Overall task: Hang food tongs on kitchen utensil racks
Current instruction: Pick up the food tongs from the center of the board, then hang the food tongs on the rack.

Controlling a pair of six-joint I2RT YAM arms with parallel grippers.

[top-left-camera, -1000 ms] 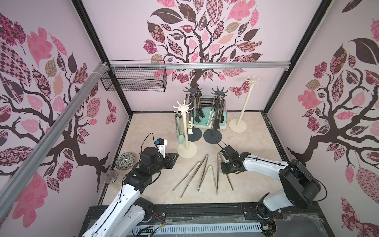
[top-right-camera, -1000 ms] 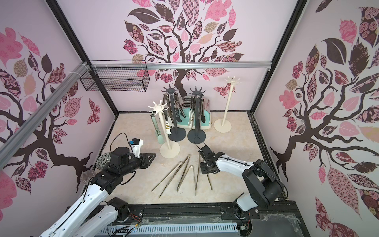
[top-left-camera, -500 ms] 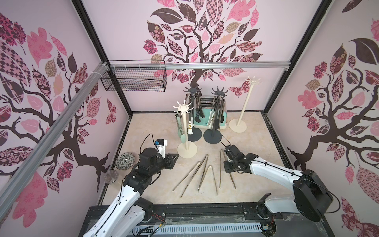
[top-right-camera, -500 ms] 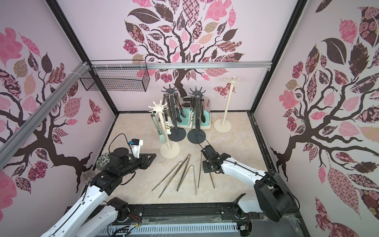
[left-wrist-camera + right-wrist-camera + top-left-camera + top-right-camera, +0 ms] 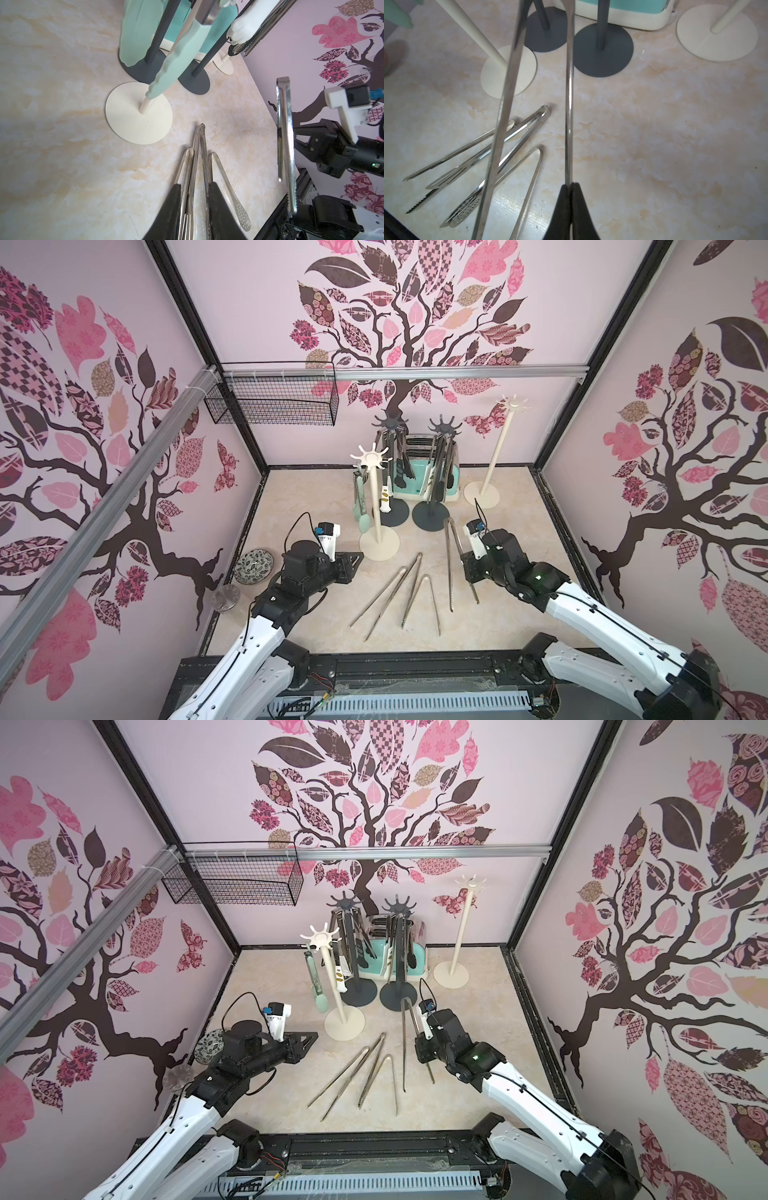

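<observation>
Beige tabletop point(image 5: 519, 614), mint toaster point(image 5: 420, 484) behind dark racks point(image 5: 431, 516)

I'm seeing bare polished steel on the held tongs point(image 5: 569, 104): mirror-bright, smooth arms, saw-toothed tips. The loose tongs point(image 5: 200, 137) near the near cream rack point(image 5: 128, 120) are the same shiny metal, one pair perforated at the ends. That rack's base reads matt and smooth. Just beside it, the dark grey rack point(image 5: 612, 60) is matt too. The mint tong tips point(image 5: 176, 62) hanging by the cream rack look rubbery and dull. On the right gripper point(image 5: 570, 187), the fingers point(image 5: 560, 209) are matt black. The tabletop point(image 5: 675, 135) is marble-patterned with a faint sheen.
</observation>
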